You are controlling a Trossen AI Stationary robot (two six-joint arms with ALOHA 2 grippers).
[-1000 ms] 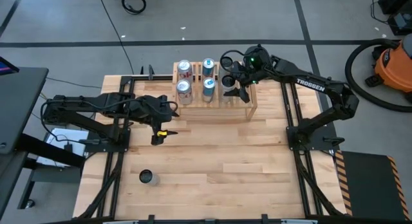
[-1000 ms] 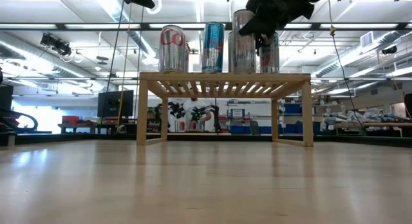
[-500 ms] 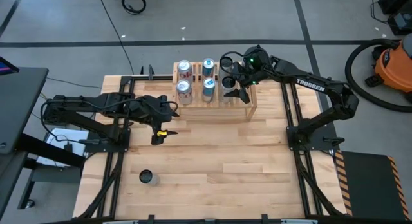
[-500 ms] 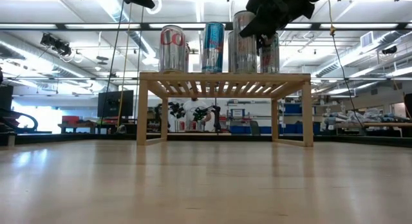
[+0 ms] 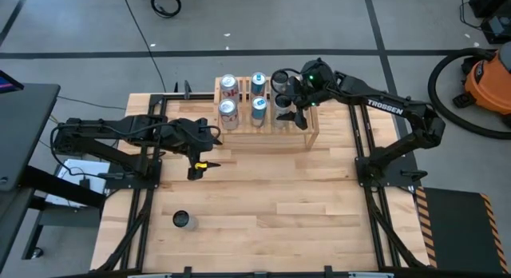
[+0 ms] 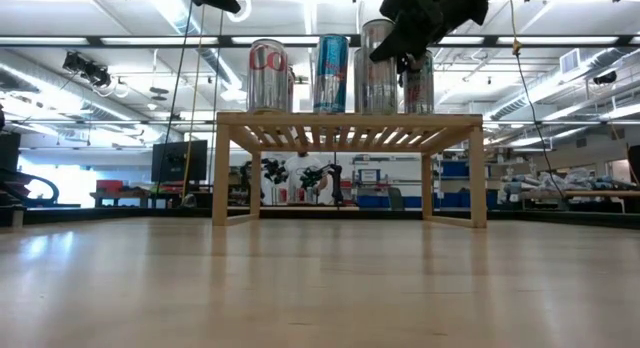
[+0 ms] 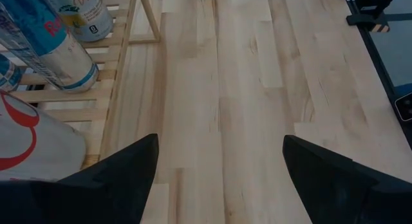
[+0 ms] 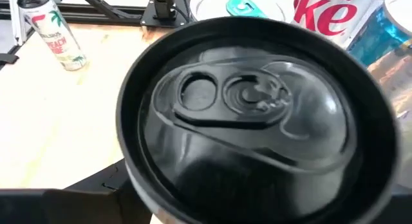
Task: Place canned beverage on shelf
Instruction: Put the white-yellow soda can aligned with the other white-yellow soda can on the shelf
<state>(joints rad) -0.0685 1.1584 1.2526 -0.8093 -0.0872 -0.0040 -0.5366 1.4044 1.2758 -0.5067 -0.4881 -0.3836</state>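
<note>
Since a second ago: right gripper dipped slightly over shelf | black-topped can upright between its fingers, jaws wide, not gripping | left gripper open, farther off

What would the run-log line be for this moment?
right gripper: open, around black-topped can on shelf | left gripper: open, idle above table | spare can: on table
</note>
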